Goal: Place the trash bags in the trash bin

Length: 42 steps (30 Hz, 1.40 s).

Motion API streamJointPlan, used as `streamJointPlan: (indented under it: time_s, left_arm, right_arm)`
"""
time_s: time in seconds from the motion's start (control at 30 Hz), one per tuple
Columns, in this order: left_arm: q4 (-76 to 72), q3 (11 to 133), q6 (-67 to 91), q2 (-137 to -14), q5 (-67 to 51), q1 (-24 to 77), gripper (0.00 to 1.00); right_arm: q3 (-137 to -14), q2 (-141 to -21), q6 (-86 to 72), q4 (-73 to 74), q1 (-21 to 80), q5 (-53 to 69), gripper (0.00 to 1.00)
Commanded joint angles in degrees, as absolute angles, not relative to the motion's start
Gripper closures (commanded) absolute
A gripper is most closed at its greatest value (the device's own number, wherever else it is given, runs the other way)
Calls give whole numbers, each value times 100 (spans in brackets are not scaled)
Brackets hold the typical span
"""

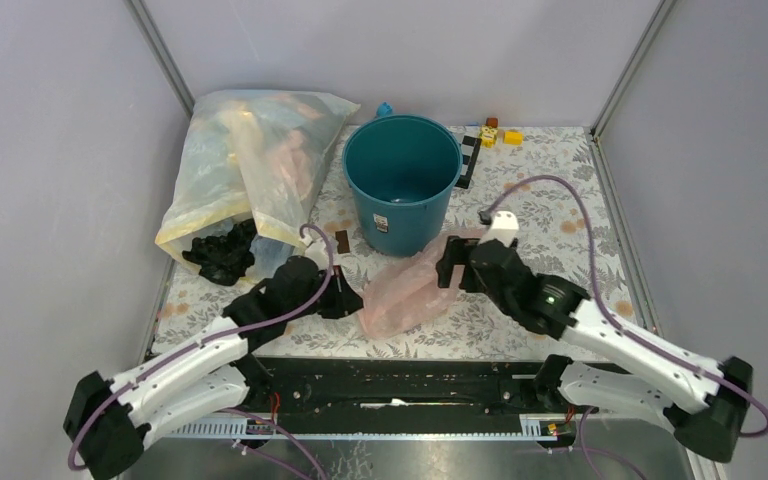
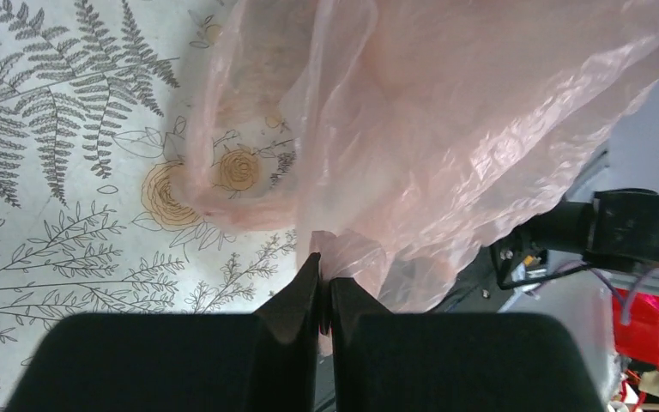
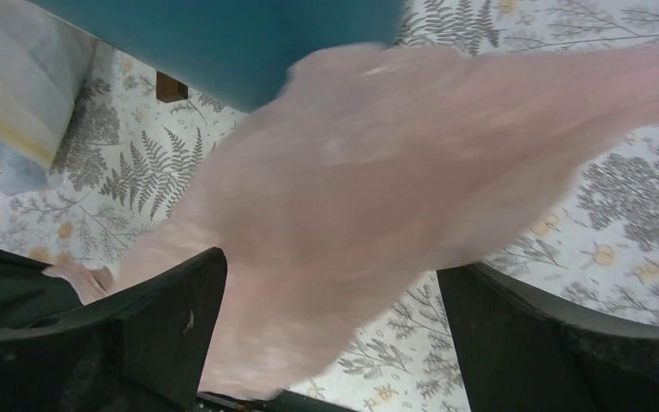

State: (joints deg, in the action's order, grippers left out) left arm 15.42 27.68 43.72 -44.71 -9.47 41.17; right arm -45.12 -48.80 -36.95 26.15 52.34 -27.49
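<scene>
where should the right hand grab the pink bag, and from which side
Take the pink bag at its right end, the loose film nearest the bin, coming from the right and above. It is limp, thin plastic with no rigid edge, so only a bunched fold gives purchase. The left hand is shut on its other edge, and the open right hand straddles that end.

1. The left arm [image 1: 190, 355] stretched forward and inward, its wrist low. Its pincer [image 2: 319, 262] was pinched shut on an edge of the pink trash bag [image 2: 446, 129].
2. The right arm [image 1: 620, 335] angled inward towards the left. Its pincer [image 3: 330, 266] was spread wide, one finger on either side of the same bag.
</scene>
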Motion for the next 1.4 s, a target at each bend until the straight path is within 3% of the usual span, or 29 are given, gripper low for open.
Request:
streamJointPlan:
  time_s: [0.0, 0.2, 0.47, 0.67, 0.83, 1.0, 1.2, 1.37]
  left_arm:
    - [873, 2854, 4570, -4889, -44, 4542, 94]
    - [387, 2933, 4484, -5315, 1017, 4562, 95]
    - [20, 3397, 4454, -6232, 1589, 4295, 96]
    - [-304, 3880, 4253, -7029, 753, 3221, 98]
    - [-68, 4423, 4015, -7358, 515, 2910, 98]
    - [241, 4416, 3877, -7123, 582, 2909, 98]
    - [619, 4155, 3805, -6279, 510, 2909, 98]
    - [-160, 3916, 3771, -5826, -1599, 3170, 99]
  right_arm:
    - [-4962, -5780, -3397, 1597, 5238, -2649, 0]
    - [-5094, -6958, -3464, 434, 4950, -2671, 0]
    - [-3901, -7858, -3441, -3160, 4204, -1513, 0]
    - [-4897, -9235, -3495, -3580, 3741, -714, 0]
    - [-5961, -9986, -3612, -2824, 3458, -244, 0]
    - [-5728, -9523, -3587, -2507, 3371, -290, 3]
    - [-4906, -8143, -3420, -1838, 3354, -642, 4]
    - [-4170, -7029, -3466, -1157, 3327, -1279, 1]
